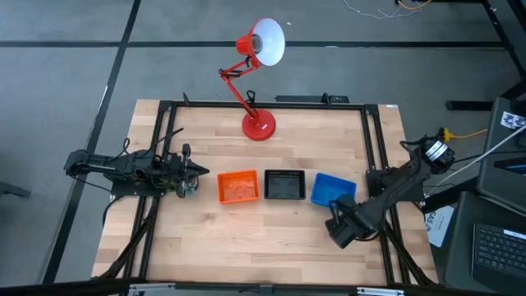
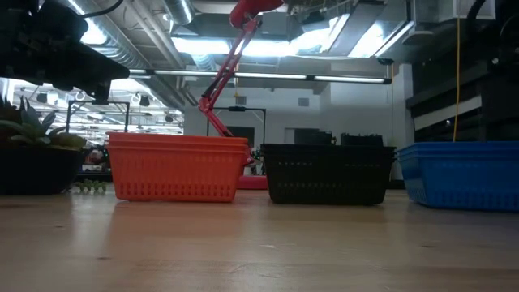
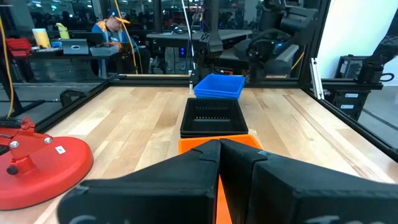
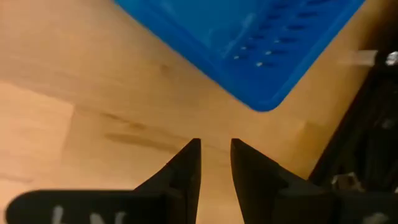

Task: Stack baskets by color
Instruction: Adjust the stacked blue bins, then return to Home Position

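Lined up across the middle of the table [image 1: 246,247] in one row — orange basket [image 1: 239,186] at nine o'clock, black basket [image 1: 284,185] in the centre, blue basket [image 1: 332,189] at three o'clock. Stood close together, orange and black nearly touching in the high view, a narrow gap visible between each pair in the low view. All upright, open side up. Long axes of orange and black set across the row's line only slightly, near square in outline; blue turned a little, one corner toward five o'clock.

Left gripper [image 1: 187,171] parked just at nine o'clock of the orange basket, fingers clenched together, holding nothing, pointing along the row. Right gripper [image 1: 331,205] hovered just at six o'clock of the blue basket — fingers [image 4: 186,163] slightly parted, empty, aimed at the basket's rounded corner without touching.

Red desk lamp [image 1: 258,123] stood at twelve o'clock, behind the row. No readable writing on the baskets; a small white sticker on the lamp base, illegible.
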You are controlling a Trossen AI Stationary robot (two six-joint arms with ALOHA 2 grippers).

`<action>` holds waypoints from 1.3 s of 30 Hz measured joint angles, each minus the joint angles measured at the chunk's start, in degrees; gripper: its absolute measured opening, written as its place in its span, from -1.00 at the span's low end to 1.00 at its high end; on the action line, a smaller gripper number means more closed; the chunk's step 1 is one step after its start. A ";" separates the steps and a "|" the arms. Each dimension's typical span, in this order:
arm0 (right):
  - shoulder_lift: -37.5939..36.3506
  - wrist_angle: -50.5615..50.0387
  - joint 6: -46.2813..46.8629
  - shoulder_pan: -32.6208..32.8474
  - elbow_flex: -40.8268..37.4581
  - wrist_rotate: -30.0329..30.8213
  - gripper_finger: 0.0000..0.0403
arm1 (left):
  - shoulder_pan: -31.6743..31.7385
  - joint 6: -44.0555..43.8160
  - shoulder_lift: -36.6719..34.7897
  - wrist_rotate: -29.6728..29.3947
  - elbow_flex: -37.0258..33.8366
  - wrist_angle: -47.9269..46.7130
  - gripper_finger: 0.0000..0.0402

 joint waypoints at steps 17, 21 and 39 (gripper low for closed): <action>0.61 -8.97 3.40 -0.02 0.00 7.20 -0.56 | -0.01 0.00 0.01 0.00 0.00 0.00 -0.99; 0.61 -9.02 3.45 -0.02 0.00 7.32 -0.56 | 0.00 0.00 0.00 0.00 0.00 0.00 -0.99; 0.66 -2.72 -5.56 3.78 14.96 6.23 -0.56 | -0.01 -0.99 -0.01 0.00 -0.02 0.19 -0.99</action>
